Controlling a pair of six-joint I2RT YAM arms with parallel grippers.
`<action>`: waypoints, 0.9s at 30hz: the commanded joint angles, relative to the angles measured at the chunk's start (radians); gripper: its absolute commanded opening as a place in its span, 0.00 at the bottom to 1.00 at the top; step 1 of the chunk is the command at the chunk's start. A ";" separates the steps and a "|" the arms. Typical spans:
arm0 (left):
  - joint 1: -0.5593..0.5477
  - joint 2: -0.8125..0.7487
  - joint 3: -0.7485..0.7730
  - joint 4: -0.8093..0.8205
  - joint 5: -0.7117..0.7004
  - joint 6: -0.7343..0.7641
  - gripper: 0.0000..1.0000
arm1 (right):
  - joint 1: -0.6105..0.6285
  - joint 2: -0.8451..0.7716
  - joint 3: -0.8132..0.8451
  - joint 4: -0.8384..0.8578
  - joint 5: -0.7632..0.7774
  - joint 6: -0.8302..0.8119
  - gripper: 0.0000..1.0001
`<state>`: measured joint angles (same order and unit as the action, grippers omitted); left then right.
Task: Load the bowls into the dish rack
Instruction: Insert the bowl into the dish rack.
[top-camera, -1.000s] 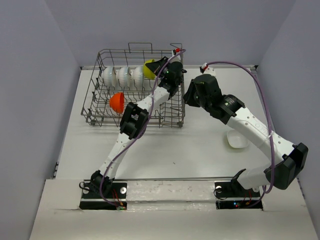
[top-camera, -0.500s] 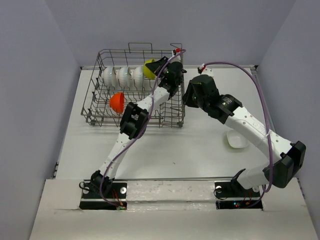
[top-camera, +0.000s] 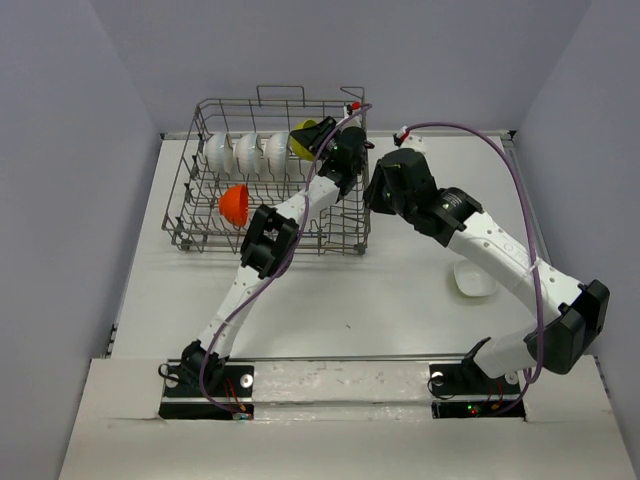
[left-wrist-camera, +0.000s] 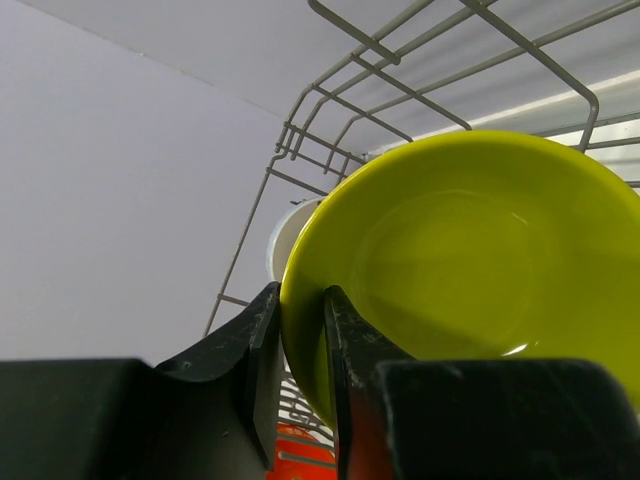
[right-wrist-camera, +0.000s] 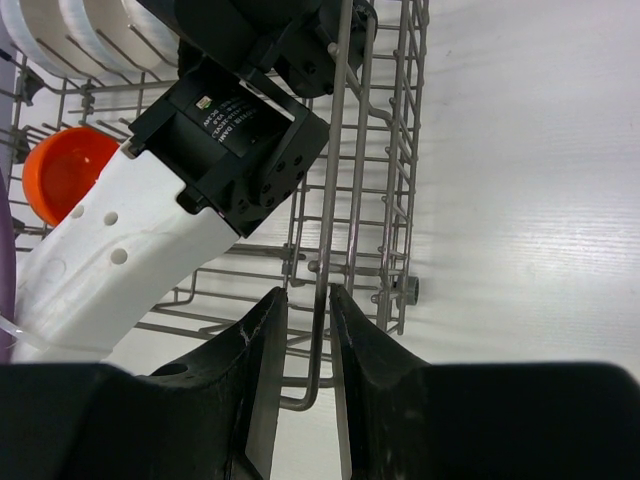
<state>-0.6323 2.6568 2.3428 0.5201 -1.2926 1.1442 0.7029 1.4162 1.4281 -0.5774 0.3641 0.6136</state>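
Swung slightly toward 9 o'clock since a second ago, the right arm brings its right gripper (right-wrist-camera: 308, 300) closer against the 3 o'clock side of the large grey wire dish rack (top-camera: 200, 246); the left arm has barely shifted. Nearest, at 4 o'clock on the pale counter (top-camera: 350, 300), a shallow white bowl (top-camera: 475, 280) lies alone, well apart from the rack. The right gripper's fingers are spread a little, one on each side of the level top side wire of the rack, with a gap showing beside the wire. The rack stands at 11 o'clock on the counter. Inside it a small orange bowl (top-camera: 234, 204) rests at 7 o'clock, and a row of round white bowls (top-camera: 245, 150) stands on edge at 10 o'clock. At the rack's 1 o'clock corner a yellow-green glossy bowl (left-wrist-camera: 460, 260) stands on edge just beside that row. The left gripper (left-wrist-camera: 298, 300) straddles its rim, one finger inside, one outside; whether the fingers press the rim or stand clear I cannot tell.
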 joint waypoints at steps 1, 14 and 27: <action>-0.027 0.002 -0.008 0.011 -0.017 0.006 0.29 | 0.010 0.000 0.046 0.010 0.019 -0.003 0.30; -0.030 -0.060 -0.019 0.009 -0.008 -0.026 0.00 | 0.020 0.001 0.046 0.010 0.024 -0.005 0.29; -0.037 -0.112 -0.031 0.000 0.007 -0.034 0.00 | 0.020 0.001 0.057 0.002 0.029 -0.005 0.29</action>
<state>-0.6342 2.6453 2.3314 0.5327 -1.2720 1.1221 0.7136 1.4166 1.4322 -0.5774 0.3714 0.6136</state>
